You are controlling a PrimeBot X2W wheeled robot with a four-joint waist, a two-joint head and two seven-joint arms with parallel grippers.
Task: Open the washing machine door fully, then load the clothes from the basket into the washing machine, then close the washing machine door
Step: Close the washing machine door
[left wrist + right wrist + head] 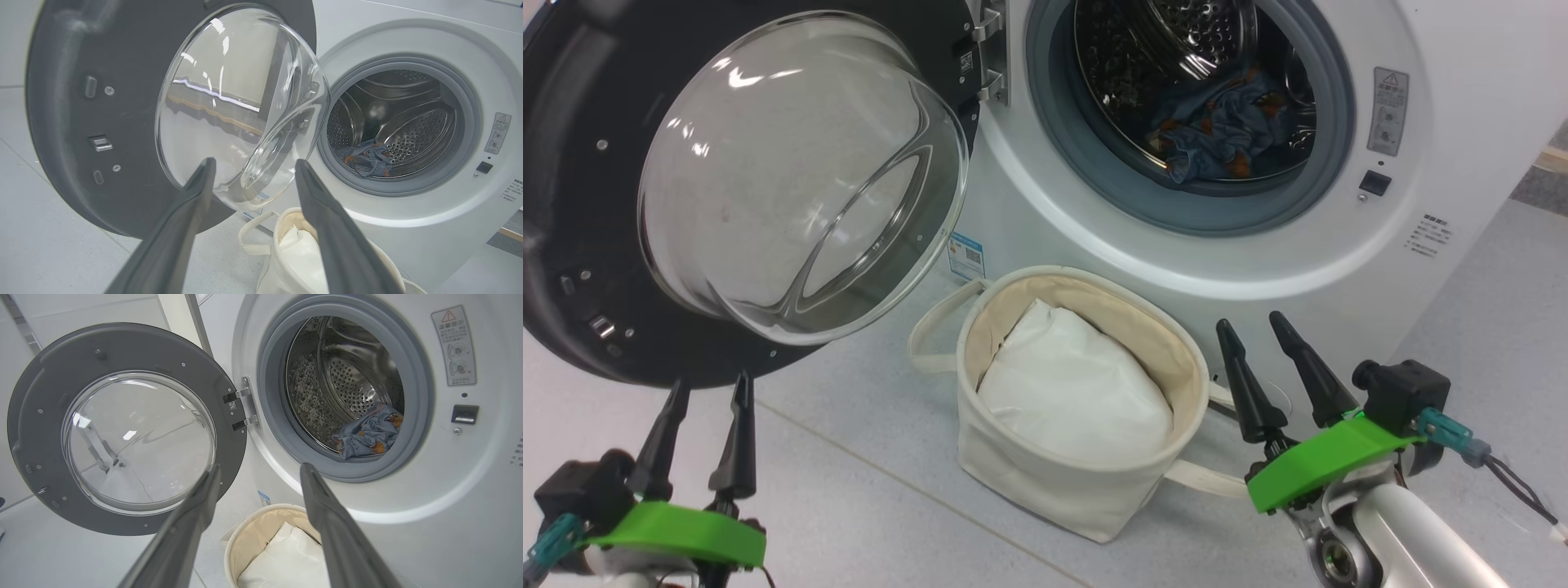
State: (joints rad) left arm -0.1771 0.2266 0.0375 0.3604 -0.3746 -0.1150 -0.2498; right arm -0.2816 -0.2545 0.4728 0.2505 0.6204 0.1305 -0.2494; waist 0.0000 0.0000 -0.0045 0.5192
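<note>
The washing machine stands with its door swung wide to the left. Blue clothes with orange prints lie inside the steel drum. The cream basket sits on the floor below the opening and holds a plain white cloth. My left gripper is open, low at the left just under the door's rim. Right of the basket, my right gripper hangs open and empty.
Pale grey tiled floor spreads around the basket. The bulging glass bowl of the door juts out toward me above my left gripper. A blue label marks the machine's front beside the basket's handle.
</note>
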